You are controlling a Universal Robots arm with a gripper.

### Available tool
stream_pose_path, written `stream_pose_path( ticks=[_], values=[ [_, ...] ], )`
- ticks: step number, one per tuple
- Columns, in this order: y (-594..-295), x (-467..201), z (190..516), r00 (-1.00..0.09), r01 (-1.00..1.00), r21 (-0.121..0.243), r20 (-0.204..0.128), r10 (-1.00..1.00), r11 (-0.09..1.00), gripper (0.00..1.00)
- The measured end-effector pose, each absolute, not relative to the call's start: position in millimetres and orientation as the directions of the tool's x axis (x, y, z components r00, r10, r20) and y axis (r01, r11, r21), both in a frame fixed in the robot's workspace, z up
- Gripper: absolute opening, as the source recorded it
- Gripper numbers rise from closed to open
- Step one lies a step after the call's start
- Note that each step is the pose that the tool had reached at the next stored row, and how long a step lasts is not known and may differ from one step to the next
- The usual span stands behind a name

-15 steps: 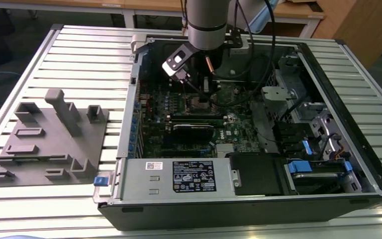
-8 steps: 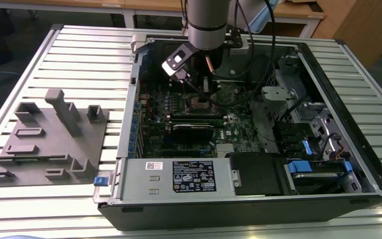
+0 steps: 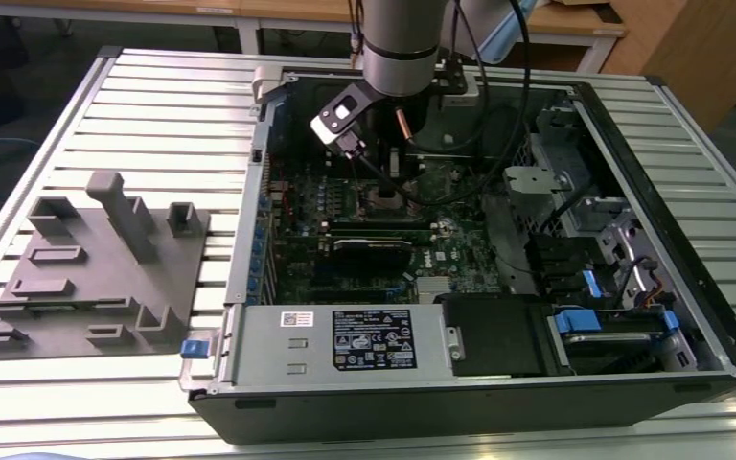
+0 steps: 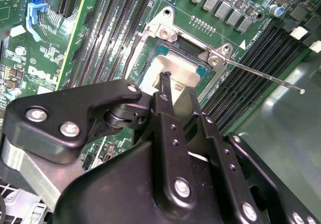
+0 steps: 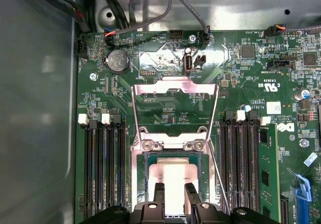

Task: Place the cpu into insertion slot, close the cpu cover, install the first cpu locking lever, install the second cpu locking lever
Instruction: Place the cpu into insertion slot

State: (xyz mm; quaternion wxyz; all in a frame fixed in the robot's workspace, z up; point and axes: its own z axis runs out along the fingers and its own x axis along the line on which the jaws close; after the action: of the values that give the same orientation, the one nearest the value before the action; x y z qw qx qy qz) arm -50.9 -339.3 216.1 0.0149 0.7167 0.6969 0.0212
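Placement step looks nearly done
The gripper (image 5: 174, 190), narrowly parted and holding nothing, is poised over the cpu (image 5: 173, 171) in the insertion slot (image 5: 145, 170) directly beneath. The cpu cover (image 5: 175, 86) (flipped back just beyond) is not yet closed, so backing off calls for a straight lift.

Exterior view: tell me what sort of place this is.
Probably a robotics lab or workshop bench: a robot arm reaches into an opened desktop computer case lying on a slatted metal table, with a grey moulded parts holder beside it and wooden desks behind.
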Motion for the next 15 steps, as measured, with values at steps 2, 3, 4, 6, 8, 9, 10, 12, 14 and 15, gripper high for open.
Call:
stream_pose_path(
  ticks=[2,3,4,6,8,9,10,12,14,15],
  values=[
    [-339.3,-50.9,216.1,0.028,0.998,0.051,0.010,1.000,-0.028,0.29],
    [-339.3,-50.9,216.1,0.028,0.998,0.051,0.010,1.000,-0.028,0.29],
    [-339.3,-50.9,216.1,0.028,0.998,0.050,0.010,1.000,-0.028,0.29],
    [-339.3,-50.9,216.1,0.028,0.998,0.050,0.010,1.000,-0.028,0.29],
    [-339.3,-50.9,216.1,0.028,0.998,0.050,0.010,1.000,-0.028,0.29],
    [-339.3,-50.9,216.1,0.028,0.998,0.050,0.010,1.000,-0.028,0.29],
    [-339.3,-50.9,216.1,0.028,0.998,0.050,0.010,1.000,-0.028,0.28],
    [-339.3,-50.9,216.1,0.028,0.998,0.050,0.010,1.000,-0.028,0.21],
    [-339.3,-50.9,216.1,0.028,0.998,0.050,0.010,1.000,-0.028,0.15],
    [-339.3,-50.9,216.1,0.028,0.998,0.049,0.010,1.000,-0.028,0.11]
  ],
)
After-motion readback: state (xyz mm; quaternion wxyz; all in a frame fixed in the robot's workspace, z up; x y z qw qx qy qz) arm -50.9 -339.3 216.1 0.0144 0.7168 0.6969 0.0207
